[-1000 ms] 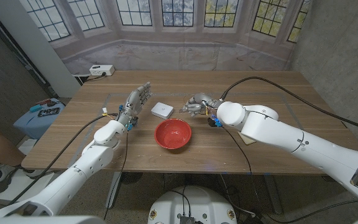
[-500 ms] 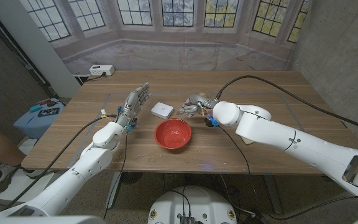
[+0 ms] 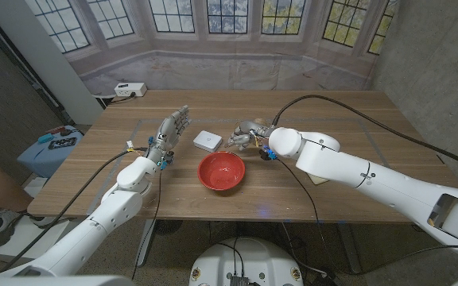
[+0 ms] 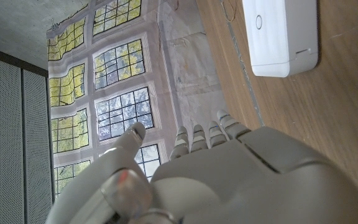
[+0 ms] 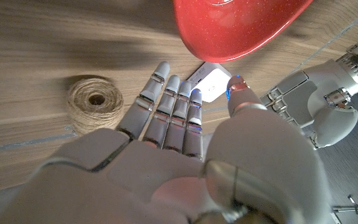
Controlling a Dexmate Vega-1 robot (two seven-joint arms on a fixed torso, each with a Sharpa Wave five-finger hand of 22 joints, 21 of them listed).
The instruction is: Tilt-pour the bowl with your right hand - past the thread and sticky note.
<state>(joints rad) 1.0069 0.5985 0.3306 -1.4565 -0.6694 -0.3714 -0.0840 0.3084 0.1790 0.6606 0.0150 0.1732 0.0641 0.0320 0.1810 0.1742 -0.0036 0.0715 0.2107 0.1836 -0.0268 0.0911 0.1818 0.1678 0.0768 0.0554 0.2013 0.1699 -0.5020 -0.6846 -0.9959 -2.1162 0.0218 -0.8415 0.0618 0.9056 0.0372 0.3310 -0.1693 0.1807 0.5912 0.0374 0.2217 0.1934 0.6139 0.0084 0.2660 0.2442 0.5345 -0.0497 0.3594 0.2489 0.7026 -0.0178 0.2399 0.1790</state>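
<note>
Here the right hand [image 3: 246,133], fingers spread and empty, reaches beside the red bowl [image 3: 221,171] to grasp its rim.

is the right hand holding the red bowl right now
No. In the right wrist view the right hand has its fingers spread, short of the red bowl.

One bowl [image 3: 221,171], one thread spool [image 5: 93,102], one white box [image 3: 207,141].

Wooden table [image 3: 348,119]: red bowl [image 3: 221,171], white box [image 3: 207,141], twine [image 5: 94,101] (spooled).
</note>
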